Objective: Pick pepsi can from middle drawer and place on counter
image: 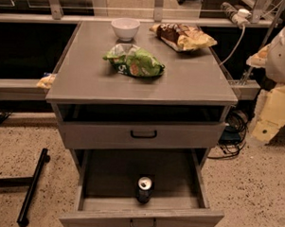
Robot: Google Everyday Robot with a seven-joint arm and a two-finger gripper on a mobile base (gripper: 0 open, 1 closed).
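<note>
The pepsi can (144,189) stands upright near the front middle of the middle drawer (106,177), which is pulled out low at the front of the cabinet. The can is dark with a silver top. The drawer's small dark handle (143,224) shows on its front. The counter (196,82) is the flat grey top of the cabinet above. My gripper is in view. It and a white rounded part of my arm (283,51) show at the right edge, apart from the cabinet.
On the counter lie a white bowl (125,27) at the back, a green chip bag (134,61) in the middle and a brown-yellow chip bag (183,36) at the back right. A closed drawer front with a black handle (143,133) sits above the open drawer. A black bar (32,186) lies on the floor at left.
</note>
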